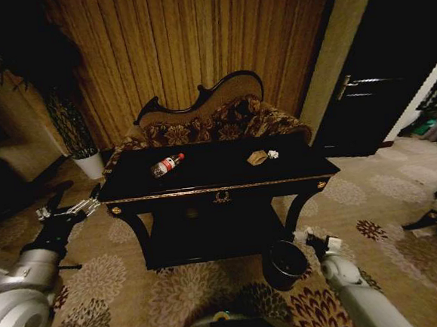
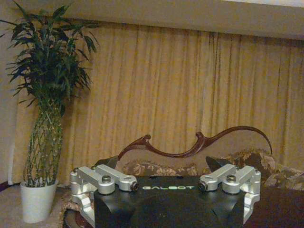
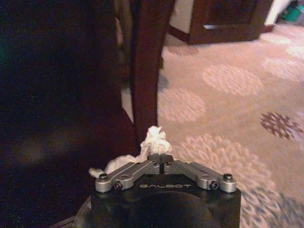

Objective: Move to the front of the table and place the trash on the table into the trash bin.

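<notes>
- Right gripper (image 3: 163,160): fingers together, clamped on a white crumpled wad (image 3: 153,141). In the head view this gripper (image 1: 309,239) hangs low by the table's front right leg, just beside the bin's (image 1: 285,263) rim, not yet clearly over its mouth.
- Left gripper (image 2: 166,183): fingers spread apart, holding nothing. In the head view it (image 1: 69,211) sits off the table's left end, near top height, idle.
- Table (image 1: 205,181): three items lie on top. The bottle (image 1: 166,165) lies on its side toward the left; a tan paper (image 1: 257,157) and a small white scrap (image 1: 273,154) rest close together toward the right.
- Bin: stands on the carpet at the table's front right; contents cannot be made out.
- Progress, judged: robot is stationed in front of the table; one wad in hand awaits release. Bottle, tan paper and white scrap remain to be collected.
</notes>
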Motion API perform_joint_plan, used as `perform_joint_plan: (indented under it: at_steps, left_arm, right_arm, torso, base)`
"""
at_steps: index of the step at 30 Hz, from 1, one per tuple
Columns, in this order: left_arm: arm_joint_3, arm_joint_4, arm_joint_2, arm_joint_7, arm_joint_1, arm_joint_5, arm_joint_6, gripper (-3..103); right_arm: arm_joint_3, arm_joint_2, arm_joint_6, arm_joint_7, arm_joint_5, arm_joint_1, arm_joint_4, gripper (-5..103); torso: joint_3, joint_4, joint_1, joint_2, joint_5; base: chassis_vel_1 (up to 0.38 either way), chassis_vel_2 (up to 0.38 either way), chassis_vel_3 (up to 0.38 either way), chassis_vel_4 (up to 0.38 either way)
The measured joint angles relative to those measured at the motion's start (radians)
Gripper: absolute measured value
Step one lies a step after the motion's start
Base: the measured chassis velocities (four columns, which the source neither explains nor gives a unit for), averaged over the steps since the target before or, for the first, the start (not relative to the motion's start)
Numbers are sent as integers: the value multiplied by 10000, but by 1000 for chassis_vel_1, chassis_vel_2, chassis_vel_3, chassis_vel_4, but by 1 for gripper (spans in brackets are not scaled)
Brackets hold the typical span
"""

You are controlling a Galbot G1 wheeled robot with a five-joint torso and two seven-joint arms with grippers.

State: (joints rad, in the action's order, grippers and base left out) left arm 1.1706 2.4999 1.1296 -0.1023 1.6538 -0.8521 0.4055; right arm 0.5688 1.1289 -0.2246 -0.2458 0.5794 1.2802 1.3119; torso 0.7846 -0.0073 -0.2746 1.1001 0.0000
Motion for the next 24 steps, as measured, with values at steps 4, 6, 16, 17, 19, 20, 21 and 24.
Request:
perform_joint_plan:
  at_steps: [4, 6, 16, 17, 19, 20, 21, 24]
  left_arm:
    - [43, 0, 15, 30, 71, 6, -168, 100]
    - [96, 1, 15, 67, 111, 7, -204, 100]
    - [-32, 1, 53, 97, 48, 15, -217, 100]
    - [-55, 1, 53, 97, 36, 18, -215, 100]
    - [-75, 1, 55, 97, 28, 23, -214, 100]
    - [-86, 1, 58, 97, 24, 26, -211, 100]
    - [-87, 1, 59, 97, 24, 28, -209, 100]
    - [-86, 0, 60, 97, 23, 29, -204, 100]
  right_arm:
    - [-31, 359, 158, -21, -576, -284, -746, -2]
    - [-30, 431, 167, -36, -783, -311, -876, 3]
    - [23, 385, 353, -86, -1044, -250, -823, 41]
    - [29, 368, 355, -86, -1049, -235, -804, 47]
    - [35, 355, 355, -86, -1064, -218, -789, 47]
    - [46, 347, 356, -86, -1112, -187, -778, 52]
    - [46, 339, 356, -85, -1151, -159, -764, 58]
    - [48, 330, 357, -82, -1209, -103, -733, 69]
  torso:
    - [-1, 1, 2, 2, 0]
    - [-2, 2, 3, 2, -2]
    - [-1, 0, 2, 2, -2]
    - [-1, 0, 2, 2, -1]
    - [-2, 0, 2, 2, -1]
    - [-1, 0, 2, 1, -1]
    - [-1, 0, 2, 1, 0]
    - [-1, -1, 2, 1, 1]
  base:
    - [0, 0, 0, 0]
    - [0, 0, 0, 0]
    - [0, 0, 0, 0]
    - [0, 0, 0, 0]
    - [0, 0, 0, 0]
    - [0, 0, 0, 0]
    - [0, 0, 0, 0]
    - [0, 0, 0, 0]
